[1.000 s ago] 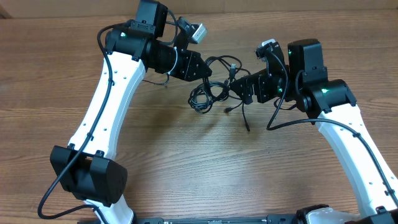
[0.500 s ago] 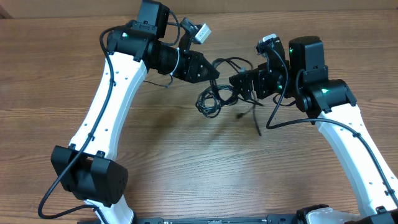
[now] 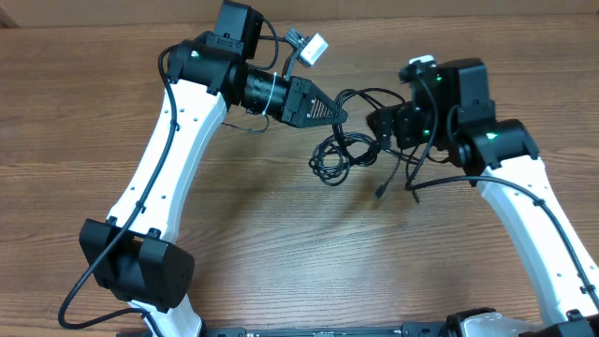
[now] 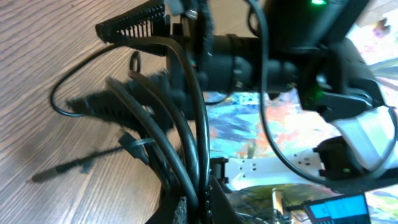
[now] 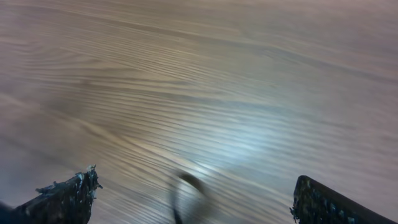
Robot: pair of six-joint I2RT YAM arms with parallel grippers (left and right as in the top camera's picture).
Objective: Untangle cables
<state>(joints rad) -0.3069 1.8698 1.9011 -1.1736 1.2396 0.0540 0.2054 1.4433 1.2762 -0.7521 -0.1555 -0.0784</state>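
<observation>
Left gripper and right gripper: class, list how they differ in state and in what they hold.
The left gripper is shut; the right gripper stands wide open. The left gripper clamps strands of the cables; the right gripper holds nothing, with mostly wooden table between its fingers. Both have black fingers and face the same tangle from opposite sides.

We saw the left fingers (image 3: 329, 109) pinched together on a loop of the cables (image 3: 339, 152), hanging above the bench (image 3: 281, 234). The right fingers (image 3: 382, 122) sat just beside the tangle, one plug end (image 3: 380, 193) trailing free.
</observation>
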